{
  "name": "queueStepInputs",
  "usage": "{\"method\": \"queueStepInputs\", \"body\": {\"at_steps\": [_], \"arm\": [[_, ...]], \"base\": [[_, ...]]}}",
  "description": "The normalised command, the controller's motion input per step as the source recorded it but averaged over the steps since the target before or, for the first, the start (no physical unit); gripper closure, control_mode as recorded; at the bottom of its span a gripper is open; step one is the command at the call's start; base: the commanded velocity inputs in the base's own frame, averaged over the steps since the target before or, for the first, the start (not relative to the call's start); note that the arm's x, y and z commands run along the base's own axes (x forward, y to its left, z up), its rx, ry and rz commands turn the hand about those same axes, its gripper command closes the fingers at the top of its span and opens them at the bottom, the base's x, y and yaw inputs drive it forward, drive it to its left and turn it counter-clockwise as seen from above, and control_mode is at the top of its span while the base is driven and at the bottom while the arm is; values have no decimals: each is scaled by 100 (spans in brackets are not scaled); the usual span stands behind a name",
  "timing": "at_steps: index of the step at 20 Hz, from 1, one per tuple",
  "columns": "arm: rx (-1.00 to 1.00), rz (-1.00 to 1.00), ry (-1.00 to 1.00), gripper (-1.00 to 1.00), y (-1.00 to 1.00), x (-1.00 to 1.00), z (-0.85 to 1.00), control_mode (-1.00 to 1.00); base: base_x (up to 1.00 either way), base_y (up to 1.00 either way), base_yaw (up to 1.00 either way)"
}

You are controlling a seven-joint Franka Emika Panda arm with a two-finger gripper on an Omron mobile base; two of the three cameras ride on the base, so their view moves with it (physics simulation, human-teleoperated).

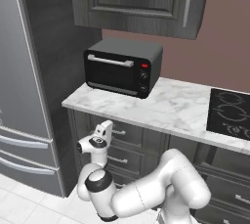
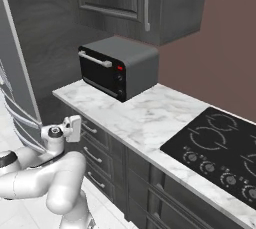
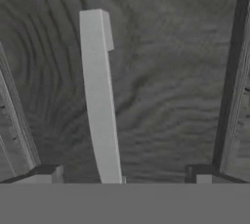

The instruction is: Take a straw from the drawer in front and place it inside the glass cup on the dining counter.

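Note:
The drawer (image 1: 131,136) is the top dark grey wood-grain front under the worktop, and it sits flush and shut. My gripper (image 1: 110,129) is right at its left part, level with the silver bar handle (image 1: 118,132). In the hand view the handle (image 3: 99,96) runs up between my two fingertips (image 3: 48,173), slightly nearer the left one, with the drawer front (image 3: 166,81) close behind. The jaws stand wide apart, open, and hold nothing. From the right base view the gripper (image 2: 80,127) meets the drawer (image 2: 100,134) by its handle (image 2: 90,129). The straw, glass cup and dining counter are out of view.
A dark toaster oven (image 1: 122,66) stands on the small marble worktop (image 1: 166,108), with a black cooktop (image 1: 229,113) to its right. A tall grey fridge (image 1: 22,86) flanks the left. More drawers (image 1: 122,160) lie below, and wall cabinets (image 1: 136,0) hang above.

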Motion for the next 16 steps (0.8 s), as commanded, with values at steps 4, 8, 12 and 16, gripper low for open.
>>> {"method": "queueStepInputs", "body": {"at_steps": [4,8,12,16], "arm": [[-6,2,-3,-100,0,32,-41,-100],[-8,3,-5,-100,0,29,-44,-100],[-9,3,-7,-100,0,27,-50,-100],[-12,2,-10,100,0,29,-52,-100]], "base": [[0,0,0],[0,0,0],[0,0,0],[0,0,0]]}}
